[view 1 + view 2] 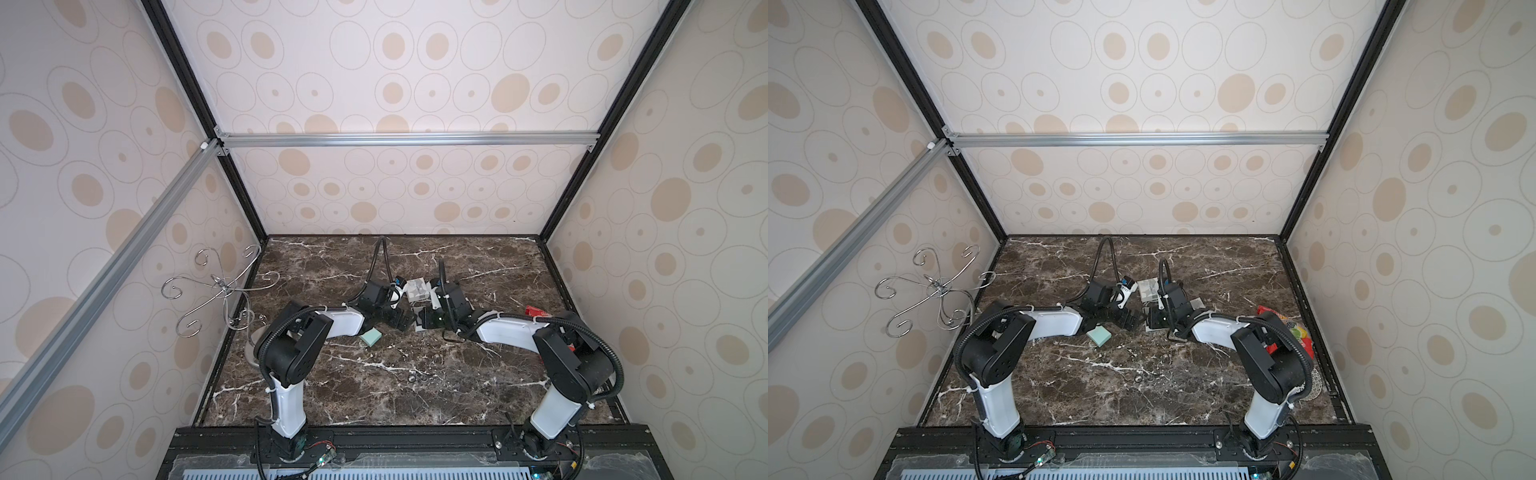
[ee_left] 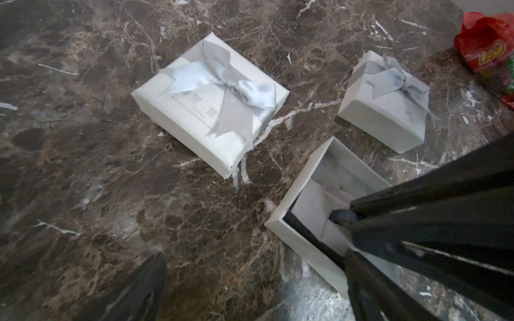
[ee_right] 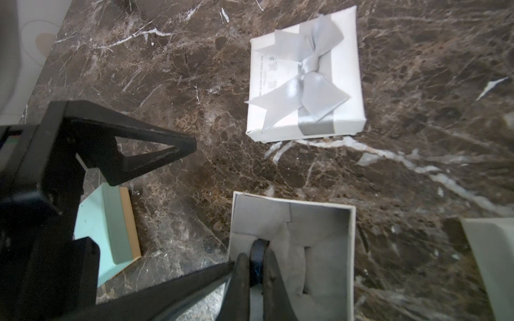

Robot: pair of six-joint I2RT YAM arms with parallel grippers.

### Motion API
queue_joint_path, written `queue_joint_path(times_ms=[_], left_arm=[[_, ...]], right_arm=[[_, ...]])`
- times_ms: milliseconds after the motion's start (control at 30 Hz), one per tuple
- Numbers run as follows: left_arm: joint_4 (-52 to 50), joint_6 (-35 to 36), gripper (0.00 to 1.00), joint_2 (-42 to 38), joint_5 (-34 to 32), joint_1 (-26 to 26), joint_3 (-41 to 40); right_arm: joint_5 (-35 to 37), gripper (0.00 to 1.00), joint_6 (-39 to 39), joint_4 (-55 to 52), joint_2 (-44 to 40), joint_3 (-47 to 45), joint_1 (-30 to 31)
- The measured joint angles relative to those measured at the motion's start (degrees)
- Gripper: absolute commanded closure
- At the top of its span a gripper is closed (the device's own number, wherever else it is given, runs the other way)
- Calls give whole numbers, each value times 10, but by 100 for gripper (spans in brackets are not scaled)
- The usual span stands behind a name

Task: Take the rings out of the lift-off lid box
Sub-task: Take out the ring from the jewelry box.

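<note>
Closest to the lens in the right wrist view, the right gripper (image 3: 254, 261) has its two black fingers drawn narrow around a dark ring (image 3: 258, 246), pinching it from both sides. The ring stands on edge inside the box base (image 3: 351, 236), over the grey padded insert; whether it sits in the slot or just clear of it I cannot tell. Seen nearly edge-on here, it reads as a slim arc running lengthwise with the fingers. Its crown pokes past their tips toward the far wall of the box and its hole faces the pads. The left wrist view catches the same ring (image 2: 341, 217) more from the side, as a curved dark band at the fingertips. That view best shows the bowed lid (image 2: 386, 111) resting beside the box base (image 2: 300, 180), with a red snack packet (image 2: 484, 47) beyond. The right wrist view shows the left gripper (image 3: 144, 194), jaws spread wide and holding nothing, above a mint box (image 3: 105, 222). Both wrist views show a larger white box (image 3: 303, 75) tied with a silver bow, apart from the base. In both top views the wrists cover the pinch, yet they alone show the wire stand (image 1: 220, 286) at the left wall. They also show tiny hoop-like specks (image 1: 411, 378) on the marble table (image 1: 457, 407) nearer the front, well apart from the boxes.
</note>
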Motion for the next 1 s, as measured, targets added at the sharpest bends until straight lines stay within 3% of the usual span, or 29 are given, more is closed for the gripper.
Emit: queue_joint_path(times_ms=[1000], left_arm=[[-8,1,1,5,-4,0,8]], right_arm=[[-58,100,49,93,-20,-58,-30]])
